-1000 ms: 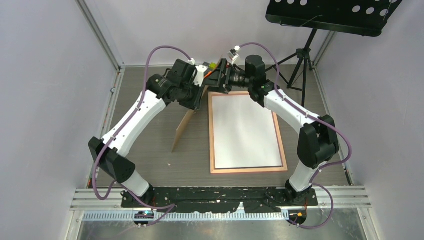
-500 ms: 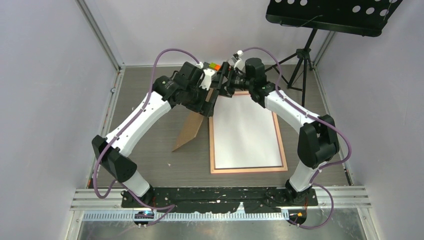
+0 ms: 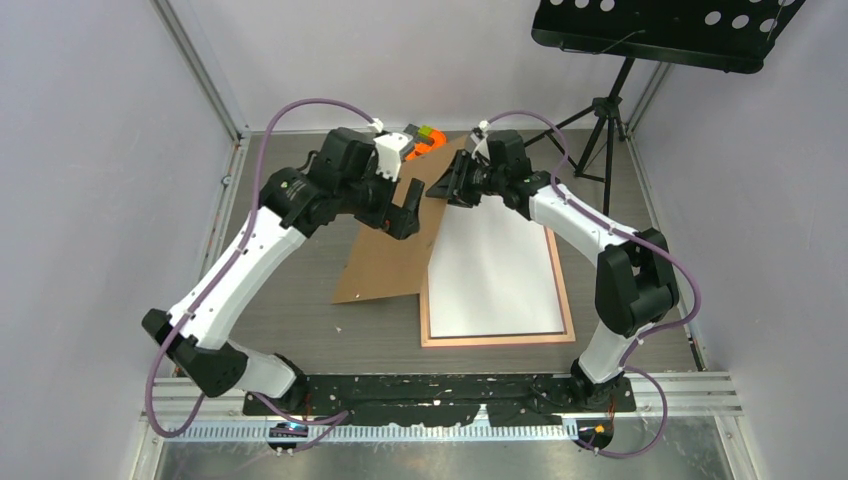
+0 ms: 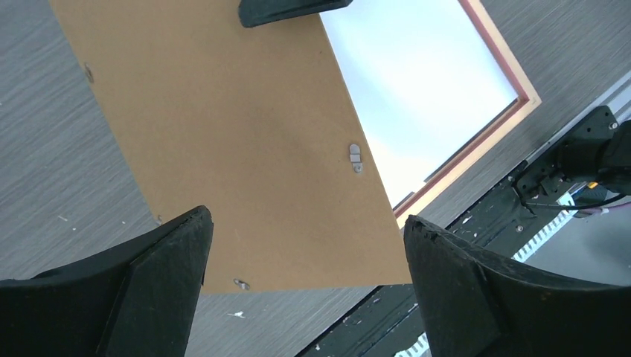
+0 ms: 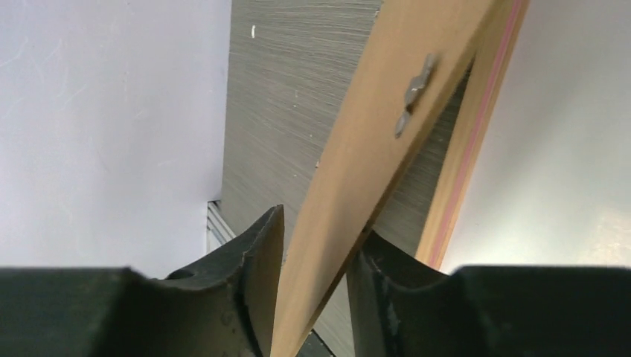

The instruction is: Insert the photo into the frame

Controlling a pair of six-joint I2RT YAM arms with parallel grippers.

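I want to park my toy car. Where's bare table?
The grey wood-grain table is bare left of the flat brown backing board and nearer than the thin pink picture frame. Crowded far middle: left gripper and right gripper.

- The left arm (image 3: 240, 265) was stretched forward and inward from its base, with the elbow bent.
- The left gripper (image 4: 306, 227) was pointed downward, its jaws spread wide.
- The right arm (image 3: 575, 220) was folded at the elbow and reached toward the far centre.
- The right gripper (image 5: 318, 238) was closing on the edge of a brown board (image 5: 372, 134), near the left gripper but apart from it.
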